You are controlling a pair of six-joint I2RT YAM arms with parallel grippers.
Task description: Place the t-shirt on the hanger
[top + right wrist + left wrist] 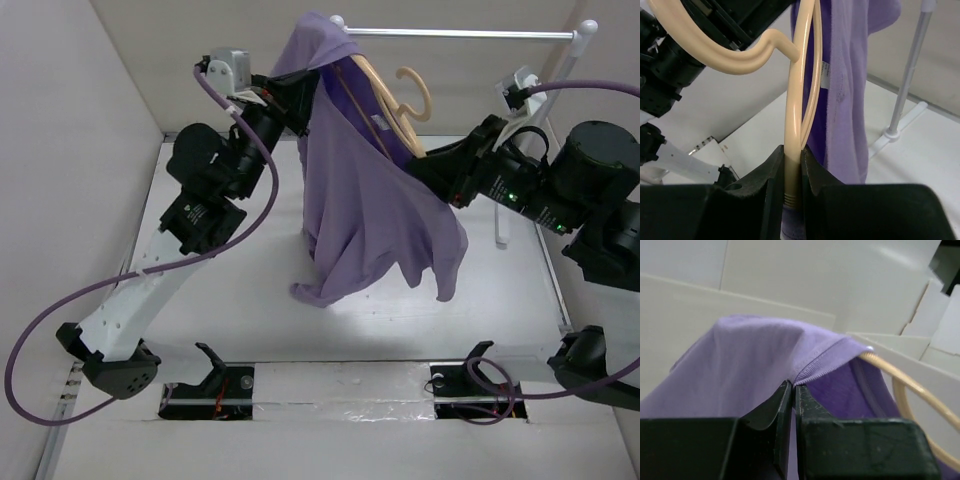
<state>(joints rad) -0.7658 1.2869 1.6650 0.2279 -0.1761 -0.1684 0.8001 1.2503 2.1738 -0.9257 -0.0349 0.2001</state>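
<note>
A purple t-shirt [365, 190] hangs in the air over the middle of the table, draped over a pale beige hanger [398, 110] whose hook sticks out on the right. My left gripper [300, 100] is shut on the shirt's collar hem [822, 365] at the upper left. The hanger's curved shoulder [910, 385] shows inside the neck opening. My right gripper [792, 152] is shut on the end of the hanger [794, 125], with the shirt [845, 85] hanging just behind it. The hanger's far shoulder is hidden under the cloth.
A white-and-metal clothes rack [470, 34] runs along the back right, its upright and foot [900, 125] standing close behind the right arm. White walls enclose the table on the left and back. Purple cables [110, 285] loop from both arms.
</note>
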